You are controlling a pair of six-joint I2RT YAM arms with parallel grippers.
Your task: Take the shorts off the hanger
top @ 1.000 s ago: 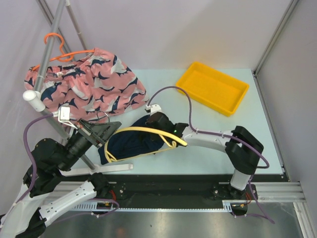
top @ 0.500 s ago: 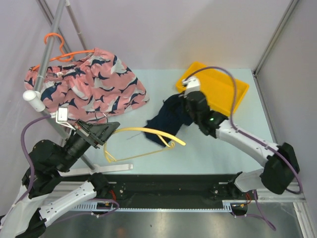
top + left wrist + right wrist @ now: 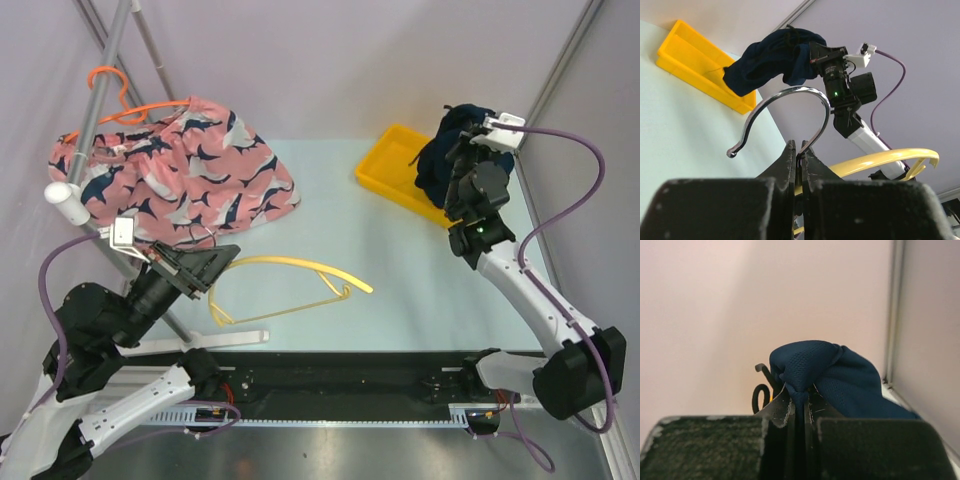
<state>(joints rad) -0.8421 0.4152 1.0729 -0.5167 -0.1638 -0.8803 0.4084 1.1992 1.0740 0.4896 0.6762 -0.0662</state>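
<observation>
My right gripper (image 3: 462,135) is shut on the plain navy shorts (image 3: 437,163) and holds them up in the air over the yellow tray (image 3: 400,172); the cloth bunches over my jaws in the right wrist view (image 3: 840,375). My left gripper (image 3: 228,256) is shut on the metal hook (image 3: 790,110) of the bare yellow hanger (image 3: 290,285), which is held high over the table. The pink shark-print shorts (image 3: 180,180) hang on an orange hanger (image 3: 130,110) on the rack at the far left.
The clothes rack's metal poles (image 3: 105,75) and white base (image 3: 225,340) stand at the left by my left arm. Grey walls enclose the table, with a frame post (image 3: 560,70) at the right behind the tray.
My right gripper has pulled the navy shorts off the yellow hanger and carried them up and right to above the yellow tray. The left gripper still holds the hanger, now bare.
</observation>
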